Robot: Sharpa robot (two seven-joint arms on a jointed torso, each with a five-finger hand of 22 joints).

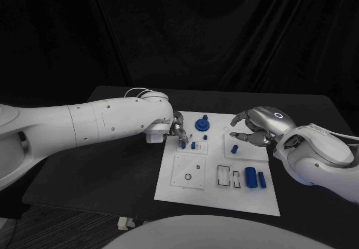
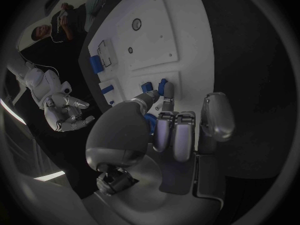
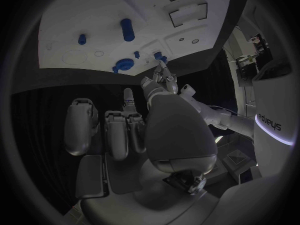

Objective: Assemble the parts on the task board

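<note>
Black table (image 1: 105,176), white task board (image 1: 217,199) (left hand (image 1: 176,127) fingers (image 1: 182,138) touching small blue part (image 1: 183,146)); right hand (image 1: 258,127) spread, empty.

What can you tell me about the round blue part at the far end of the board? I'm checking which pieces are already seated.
The round blue part looks like a wide flat disc with a narrower knob rising from its middle, in smooth plastic-looking blue. It lies flat on the task board near its far edge, between the left hand and the right hand. Neither hand touches it. Whether it is fully seated cannot be told.
</note>
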